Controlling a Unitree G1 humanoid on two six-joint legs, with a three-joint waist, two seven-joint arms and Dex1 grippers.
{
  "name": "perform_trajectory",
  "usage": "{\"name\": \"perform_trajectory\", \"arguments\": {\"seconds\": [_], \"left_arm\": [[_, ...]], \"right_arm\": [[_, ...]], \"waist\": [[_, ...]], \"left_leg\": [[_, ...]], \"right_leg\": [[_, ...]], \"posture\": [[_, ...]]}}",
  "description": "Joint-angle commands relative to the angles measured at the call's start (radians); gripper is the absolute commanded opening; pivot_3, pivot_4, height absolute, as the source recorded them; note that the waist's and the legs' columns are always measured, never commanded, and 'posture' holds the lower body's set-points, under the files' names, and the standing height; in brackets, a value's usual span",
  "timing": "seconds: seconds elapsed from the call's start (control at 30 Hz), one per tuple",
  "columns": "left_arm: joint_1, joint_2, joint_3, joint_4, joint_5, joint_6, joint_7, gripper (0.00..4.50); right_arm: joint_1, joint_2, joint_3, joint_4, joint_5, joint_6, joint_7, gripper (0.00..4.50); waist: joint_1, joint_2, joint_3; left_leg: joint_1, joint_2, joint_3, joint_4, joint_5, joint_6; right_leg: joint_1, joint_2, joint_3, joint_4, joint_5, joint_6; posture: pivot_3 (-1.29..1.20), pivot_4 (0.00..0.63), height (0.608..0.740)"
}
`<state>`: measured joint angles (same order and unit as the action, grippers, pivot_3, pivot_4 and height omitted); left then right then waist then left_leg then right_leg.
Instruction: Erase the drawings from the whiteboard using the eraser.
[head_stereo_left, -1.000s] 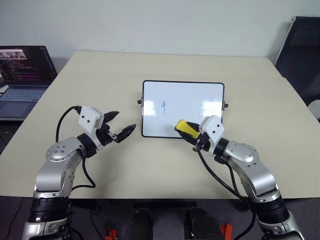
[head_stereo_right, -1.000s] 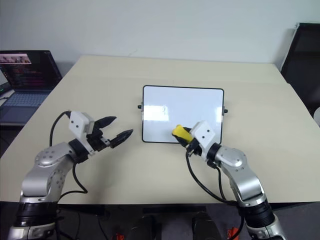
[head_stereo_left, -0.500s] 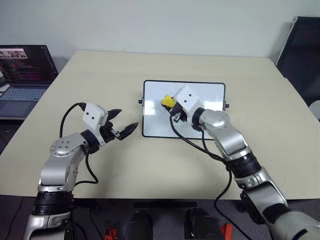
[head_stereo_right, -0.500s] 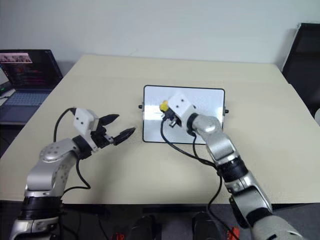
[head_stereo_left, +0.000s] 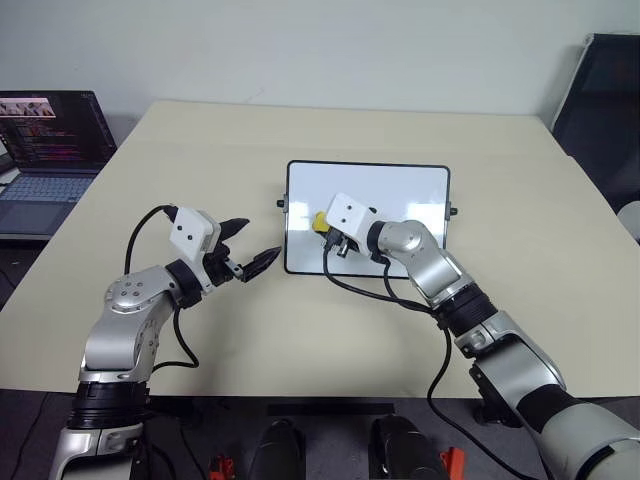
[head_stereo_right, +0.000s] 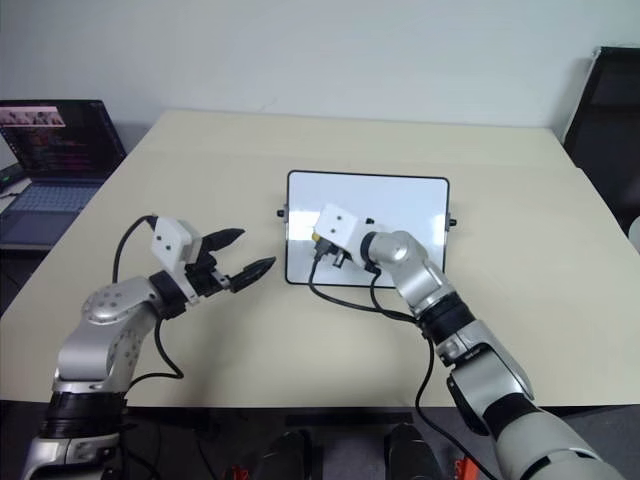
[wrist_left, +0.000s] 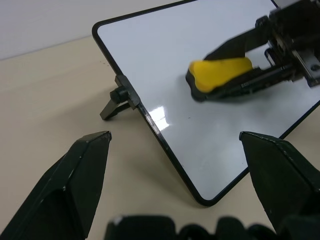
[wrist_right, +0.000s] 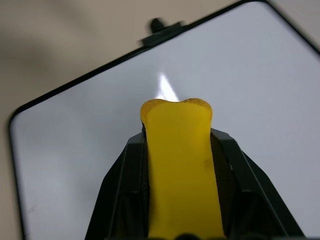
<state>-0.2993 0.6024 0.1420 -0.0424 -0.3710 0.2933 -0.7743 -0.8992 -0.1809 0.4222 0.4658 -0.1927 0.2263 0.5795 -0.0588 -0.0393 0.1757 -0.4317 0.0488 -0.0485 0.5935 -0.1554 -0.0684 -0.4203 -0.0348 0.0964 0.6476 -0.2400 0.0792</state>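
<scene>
Board: the whiteboard (head_stereo_left: 368, 217) is propped up a little on the desk (head_stereo_left: 200, 160), a little right of the middle, long sides running left to right, with a small black knob on each short side.

Eraser: the yellow eraser (head_stereo_left: 320, 220) is sitting over the left half of the board, dark side facing the white surface; from the left wrist view (wrist_left: 220, 74) it is looking pressed on or just above the board, and I cannot tell which.

Right end effector: the right end effector (head_stereo_left: 328, 226) is pinching the eraser between its two black fingers (wrist_right: 122, 200), one on each long side of the block, and is reaching in over the board's near edge from the right.

Left end effector: the left end effector (head_stereo_left: 250, 250) is hovering over the bare desk just left of the board's near left corner, its fingers spread wide and holding nothing, pointing toward the board.

Drawings: no blue marks are standing out on the parts of the board that I can see; the patch under the eraser and the right wrist is hidden, so I cannot tell about that.

Glare: a bright reflection is showing on the board's surface near the eraser.

Laptop: a laptop (head_stereo_left: 45, 150) is standing open off the far left edge of the desk, well apart from the board.

Chair: a dark chair (head_stereo_left: 600, 100) is standing at the far right, beyond the desk.
</scene>
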Motion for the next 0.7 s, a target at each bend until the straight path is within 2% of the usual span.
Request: {"name": "perform_trajectory", "arguments": {"seconds": [0.03, 0.13, 0.23, 0.4, 0.5, 0.7], "left_arm": [[-0.019, -0.004, 0.0, -0.003, 0.004, -0.031, -0.007, 4.5], [-0.023, -0.008, -0.003, 0.005, 0.006, -0.037, -0.012, 4.5], [-0.025, -0.009, -0.006, 0.012, 0.007, -0.044, -0.016, 4.5], [-0.03, -0.008, -0.009, 0.027, 0.008, -0.053, -0.021, 4.5], [-0.031, -0.009, -0.01, 0.032, 0.007, -0.058, -0.026, 4.5], [-0.034, -0.01, -0.015, 0.041, 0.006, -0.063, -0.033, 4.5]], "right_arm": [[-0.053, -0.008, -0.051, 0.058, -0.054, -0.034, -0.135, 1.28], [-0.095, -0.011, -0.074, 0.106, -0.063, -0.06, -0.189, 1.28], [-0.094, -0.022, -0.063, 0.115, -0.063, -0.052, -0.138, 1.28], [0.008, -0.073, 0.036, -0.023, -0.072, -0.01, 0.092, 1.28], [0.044, -0.097, 0.071, -0.085, -0.096, 0.005, 0.147, 1.28], [-0.058, -0.081, 0.025, 0.027, -0.201, -0.109, -0.132, 1.28]], "waist": [[0.0, 0.0, 0.0], [0.001, 0.0, 0.0], [0.001, 0.0, 0.0], [0.001, 0.0, 0.0], [0.0, 0.0, 0.0], [-0.001, 0.0, 0.0]], "left_leg": [[0.0, 0.0, 0.0, 0.0, 0.0, 0.0], [0.0, 0.0, 0.0, 0.001, 0.001, 0.0], [0.0, 0.0, 0.0, 0.001, 0.001, 0.001], [0.0, 0.0, 0.0, 0.0, 0.001, 0.001], [0.0, 0.0, 0.0, 0.0, 0.001, 0.001], [0.001, 0.0, 0.0, 0.001, 0.001, 0.001]], "right_leg": [[0.0, 0.0, 0.0, 0.0, 0.0, 0.0], [0.0, 0.0, 0.0, 0.0, 0.002, -0.002], [0.0, 0.0, 0.0, 0.0, 0.003, -0.002], [0.0, 0.0, 0.0, 0.0, 0.002, -0.001], [0.0, 0.0, 0.0, 0.0, 0.001, 0.0], [0.0, 0.0, 0.0, 0.0, 0.005, -0.002]], "posture": [[0.0, 0.15, 0.74], [0.0, 0.15, 0.74], [0.0, 0.15, 0.74], [0.0, 0.15, 0.74], [0.0, 0.15, 0.74], [0.0, 0.15, 0.74]]}}
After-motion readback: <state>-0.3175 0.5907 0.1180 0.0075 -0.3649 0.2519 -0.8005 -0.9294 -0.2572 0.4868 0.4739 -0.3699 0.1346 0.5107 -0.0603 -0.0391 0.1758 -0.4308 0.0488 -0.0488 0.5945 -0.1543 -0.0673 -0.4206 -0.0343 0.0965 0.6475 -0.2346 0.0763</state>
